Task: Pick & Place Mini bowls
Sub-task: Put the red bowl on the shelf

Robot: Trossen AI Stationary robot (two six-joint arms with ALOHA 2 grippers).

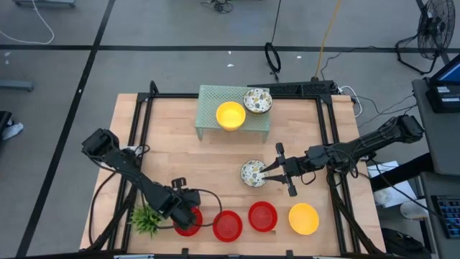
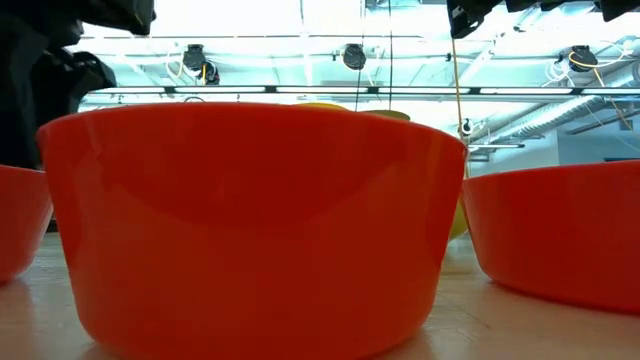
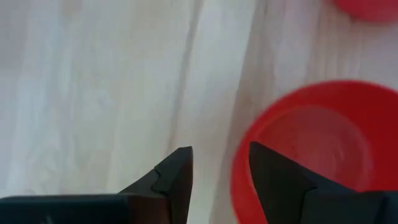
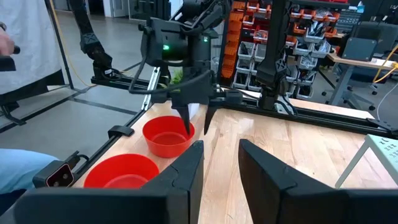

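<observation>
Bowls line the table's near edge: three red bowls [image 1: 228,225] and a yellow bowl [image 1: 303,219]. Left gripper [image 3: 219,177], fingers slightly apart, straddles the rim of the leftmost red bowl [image 3: 317,146]. Right gripper [image 1: 279,171], slightly open, touches a speckled bowl [image 1: 252,173] beyond them.

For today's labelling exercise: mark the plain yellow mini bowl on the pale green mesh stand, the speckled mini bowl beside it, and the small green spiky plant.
Plain yellow mini bowl [image 1: 231,115], high view, inside centre.
Speckled whitish mini bowl [image 1: 257,101], high view, inside centre.
Small green spiky plant [image 1: 146,219], high view, leaf cluster.
</observation>
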